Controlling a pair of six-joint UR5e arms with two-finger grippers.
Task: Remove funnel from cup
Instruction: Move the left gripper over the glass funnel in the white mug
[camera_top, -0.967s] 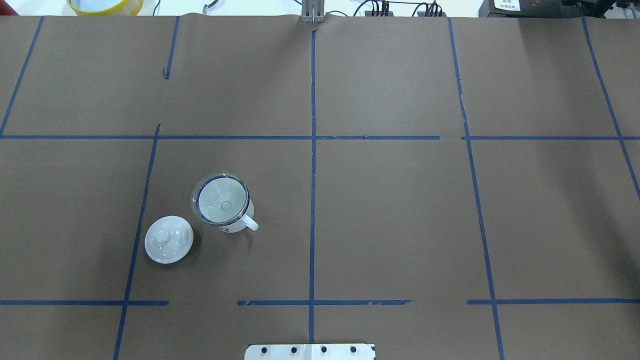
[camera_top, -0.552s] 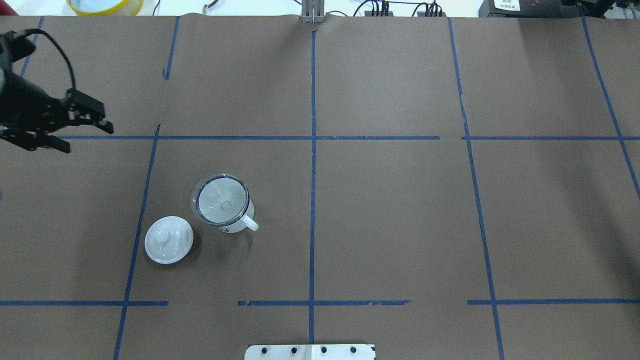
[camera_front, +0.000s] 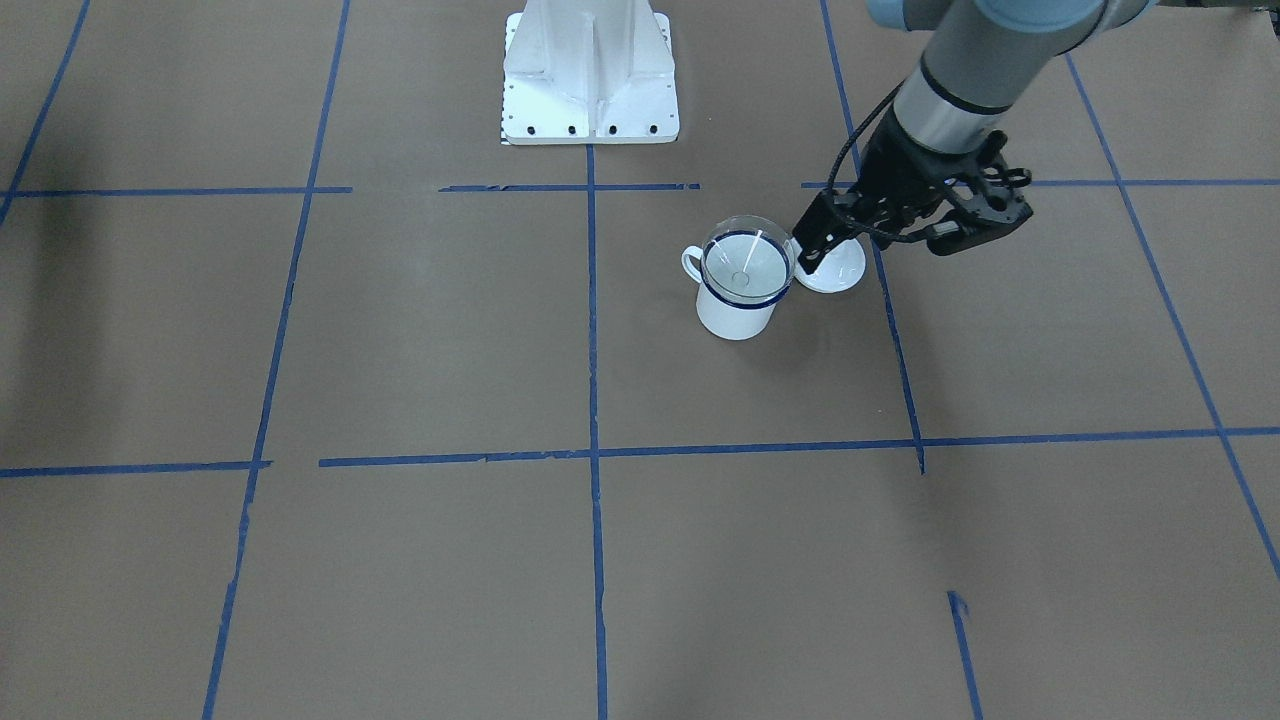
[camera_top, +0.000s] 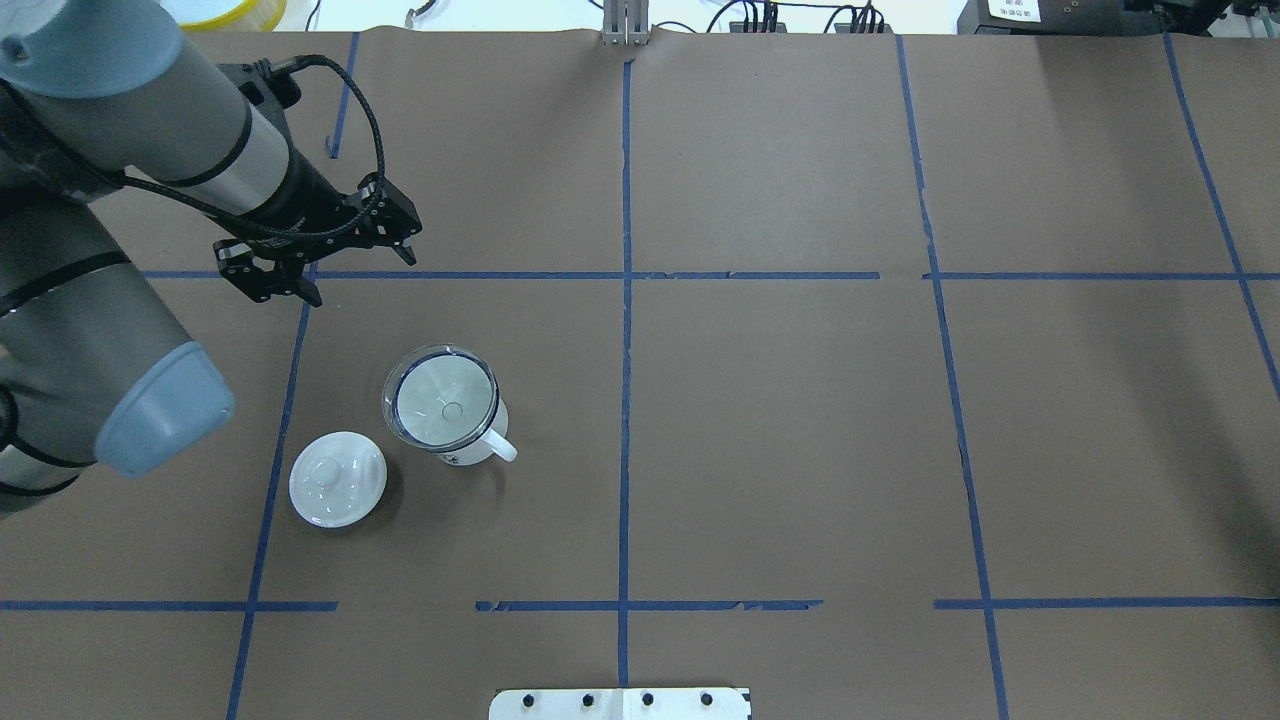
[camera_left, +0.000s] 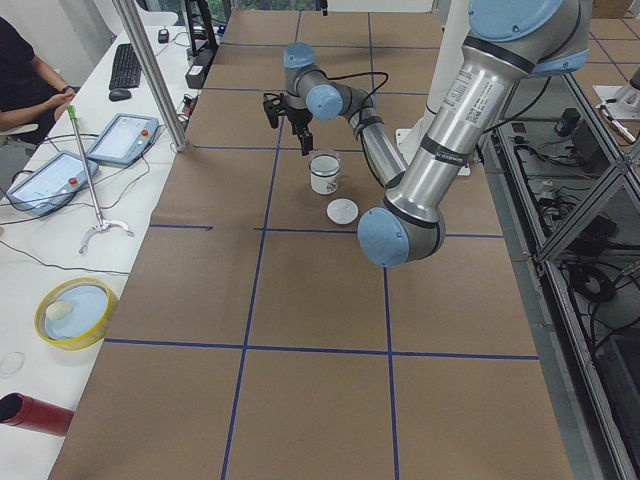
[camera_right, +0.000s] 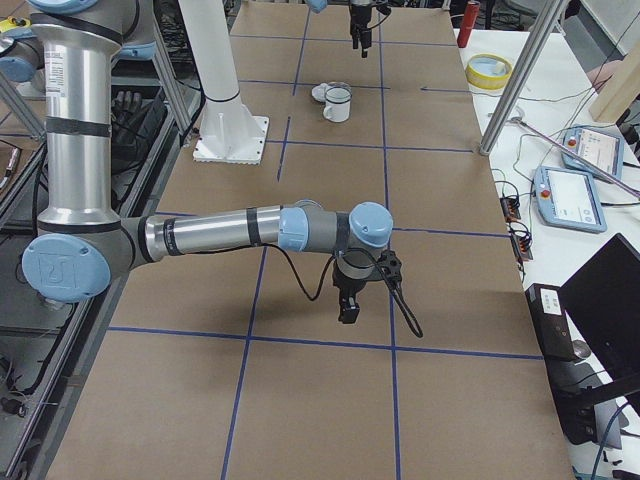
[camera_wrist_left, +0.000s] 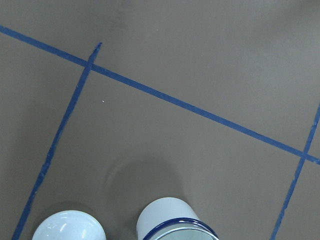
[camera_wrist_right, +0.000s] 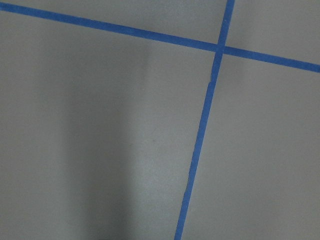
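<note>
Left gripper wide open and empty; funnel sitting in the cup.
You're seeing the left gripper hanging above the table, touching nothing, off the cup's far side from the base. The funnel is sitting upright in the cup's mouth, a white lid lying just beside. The right gripper is hovering well apart; can't tell its opening.

Seen from the front, the left hand hides part of the white lid. The left wrist view's bottom edge cuts off the cup and the lid. The right hand shows only from the side, so its finger gap cannot be told.
</note>
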